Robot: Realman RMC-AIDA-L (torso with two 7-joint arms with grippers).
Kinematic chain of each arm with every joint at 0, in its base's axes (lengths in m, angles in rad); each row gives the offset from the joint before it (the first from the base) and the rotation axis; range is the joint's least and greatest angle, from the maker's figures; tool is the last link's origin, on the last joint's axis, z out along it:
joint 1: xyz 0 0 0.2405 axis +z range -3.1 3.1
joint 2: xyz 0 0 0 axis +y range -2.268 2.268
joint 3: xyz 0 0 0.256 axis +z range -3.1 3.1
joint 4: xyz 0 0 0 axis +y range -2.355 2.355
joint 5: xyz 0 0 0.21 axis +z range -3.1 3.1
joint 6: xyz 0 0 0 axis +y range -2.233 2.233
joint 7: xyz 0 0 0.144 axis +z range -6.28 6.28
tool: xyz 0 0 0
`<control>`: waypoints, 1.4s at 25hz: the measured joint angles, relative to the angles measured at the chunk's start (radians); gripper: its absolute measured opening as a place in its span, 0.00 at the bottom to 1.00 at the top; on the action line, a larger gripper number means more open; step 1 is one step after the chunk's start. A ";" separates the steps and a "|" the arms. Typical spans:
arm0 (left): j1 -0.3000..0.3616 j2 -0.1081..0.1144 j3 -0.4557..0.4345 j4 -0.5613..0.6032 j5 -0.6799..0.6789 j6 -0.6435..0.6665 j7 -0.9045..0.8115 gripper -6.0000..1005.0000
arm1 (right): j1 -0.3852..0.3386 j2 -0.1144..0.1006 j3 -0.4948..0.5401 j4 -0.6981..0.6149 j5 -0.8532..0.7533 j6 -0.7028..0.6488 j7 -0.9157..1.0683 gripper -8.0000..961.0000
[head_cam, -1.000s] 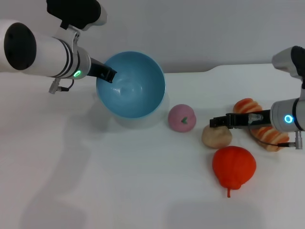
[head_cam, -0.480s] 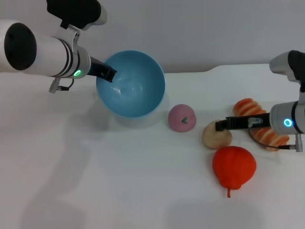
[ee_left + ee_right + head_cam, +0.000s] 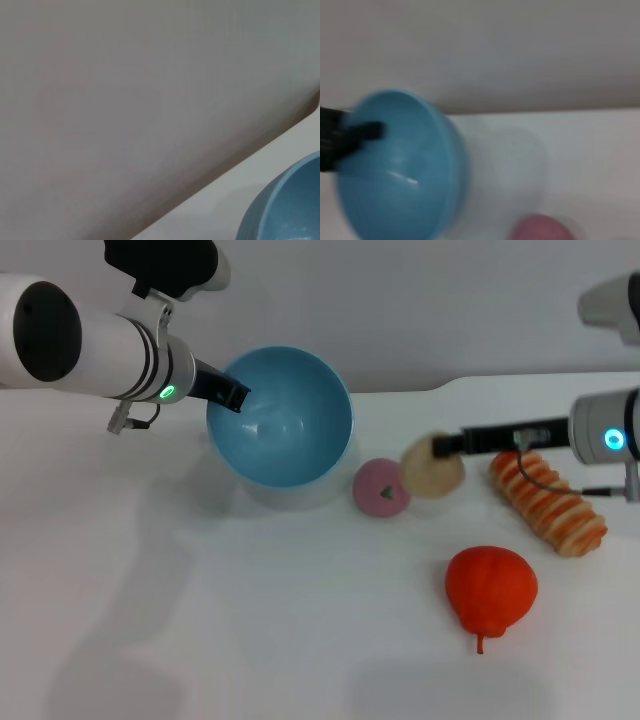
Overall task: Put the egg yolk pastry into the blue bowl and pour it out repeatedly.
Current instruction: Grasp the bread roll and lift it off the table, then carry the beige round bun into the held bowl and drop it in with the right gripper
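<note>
The blue bowl [image 3: 283,420] hangs tilted above the table at the back left, its opening facing me, and my left gripper [image 3: 230,394] is shut on its left rim. The bowl also shows in the left wrist view [image 3: 285,205] and the right wrist view [image 3: 400,165]. The egg yolk pastry [image 3: 432,467], a pale beige lump, is lifted off the table just right of the pink dome. My right gripper [image 3: 447,445] is shut on it, reaching in from the right.
A pink dome with a green mark [image 3: 381,487] lies right of the bowl. An orange-striped bread roll [image 3: 545,501] lies at the right. A red pepper-like toy [image 3: 490,590] sits nearer the front. The white table's back edge [image 3: 500,380] meets a grey wall.
My right gripper has lifted the egg yolk pastry off the table and carried it left and up toward the bowl. The bread roll is now uncovered. The left arm and bowl barely shifted.
</note>
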 joint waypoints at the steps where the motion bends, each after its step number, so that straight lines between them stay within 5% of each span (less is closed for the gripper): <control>1: -0.001 0.000 0.000 0.000 0.000 -0.004 0.000 0.01 | 0.002 0.000 -0.009 -0.021 0.018 -0.019 -0.003 0.05; 11: -0.014 -0.003 0.000 -0.001 -0.011 -0.054 -0.006 0.01 | 0.053 -0.001 -0.040 -0.160 0.111 -0.125 -0.032 0.03; 24: -0.031 -0.004 0.063 0.000 -0.071 -0.061 -0.006 0.01 | 0.169 0.004 -0.096 0.048 0.292 -0.016 -0.262 0.03; 35: -0.031 0.001 0.057 0.005 -0.071 -0.059 -0.007 0.01 | 0.163 0.004 -0.116 0.059 0.289 0.045 -0.251 0.06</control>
